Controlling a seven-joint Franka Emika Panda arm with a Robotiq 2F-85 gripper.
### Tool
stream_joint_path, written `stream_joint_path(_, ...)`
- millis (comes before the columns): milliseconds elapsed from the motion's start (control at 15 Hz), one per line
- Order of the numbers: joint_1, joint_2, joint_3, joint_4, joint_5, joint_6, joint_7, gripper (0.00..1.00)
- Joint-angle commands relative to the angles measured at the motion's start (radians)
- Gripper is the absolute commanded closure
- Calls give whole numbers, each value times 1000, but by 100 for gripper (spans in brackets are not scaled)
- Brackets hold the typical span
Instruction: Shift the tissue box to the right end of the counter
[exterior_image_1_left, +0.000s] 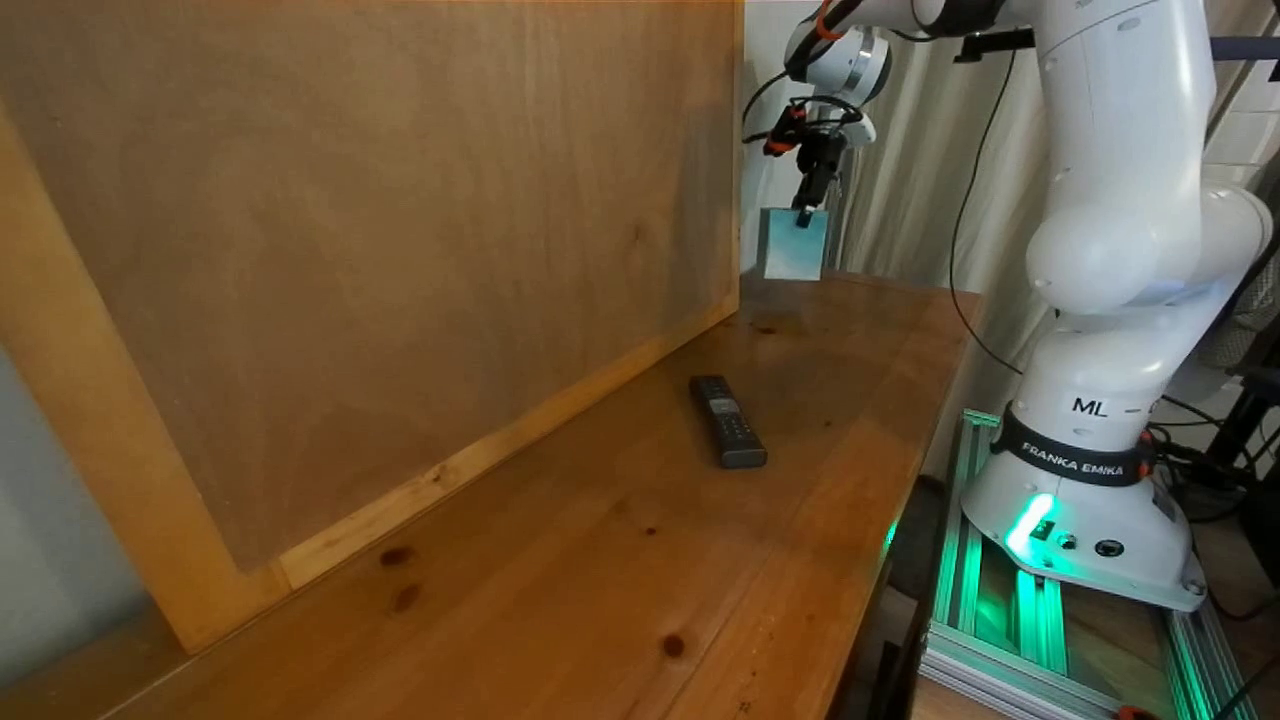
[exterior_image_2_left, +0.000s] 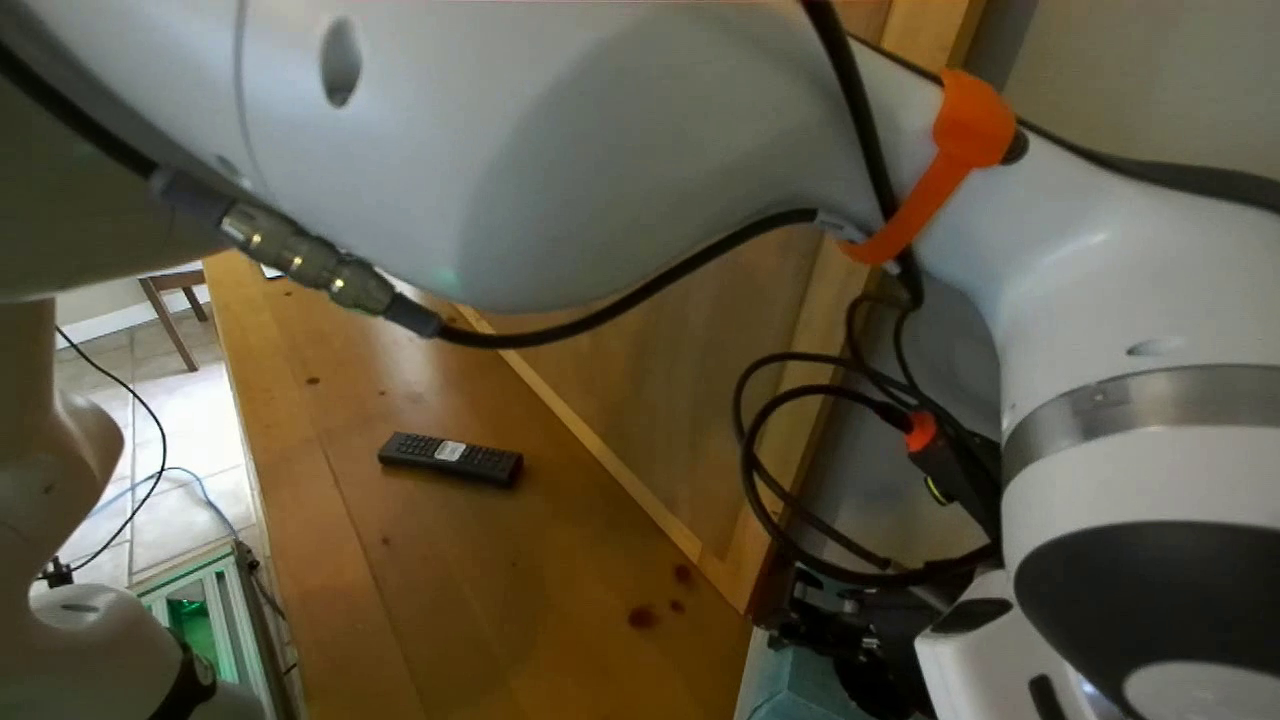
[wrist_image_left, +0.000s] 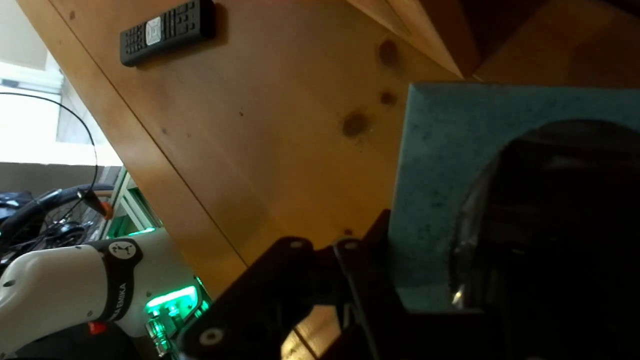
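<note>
In an exterior view the box (exterior_image_1_left: 797, 250) is at the far end of the counter (exterior_image_1_left: 540, 600), just past the end of the board (exterior_image_1_left: 450, 250), its opening (wrist_image_left: 565, 190) facing up. The opening is a dark round hole; a faint glossy glint shows along its rim, and whatever is inside is too dark to make out. Whether the underside touches the counter I cannot tell.

The gripper (exterior_image_1_left: 806, 212) points down and has hold of the box. One finger (wrist_image_left: 372, 255) lies against the outside of one side; the second is lost in the dark of the wrist view, so though the pair is shut, I cannot tell whether that finger is inside the opening. The arm (exterior_image_1_left: 1125, 200) rises from its base (exterior_image_1_left: 1090, 530) on a metal frame (exterior_image_1_left: 1000, 672) beside the counter, bends over high up and reaches to the far end, its last links above the box. In an exterior view an orange strap (exterior_image_2_left: 970, 120) wraps round it and a black cable (exterior_image_2_left: 500, 340).

The box is upright and light teal, with straight edges. One side is brightly lit, paler towards the bottom; the side next to it is darker. The top is duller, with dark specks. The remote (exterior_image_1_left: 728, 425) lies on the counter, well apart from it.
</note>
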Motion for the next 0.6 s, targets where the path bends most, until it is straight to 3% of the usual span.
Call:
stream_joint_path(0, -53, 74, 9, 91, 66, 0, 44, 100)
stream_joint_path(467, -114, 137, 40, 152, 109, 47, 68, 100)
stream_joint_path(533, -116, 139, 45, 153, 113, 62, 68, 75)
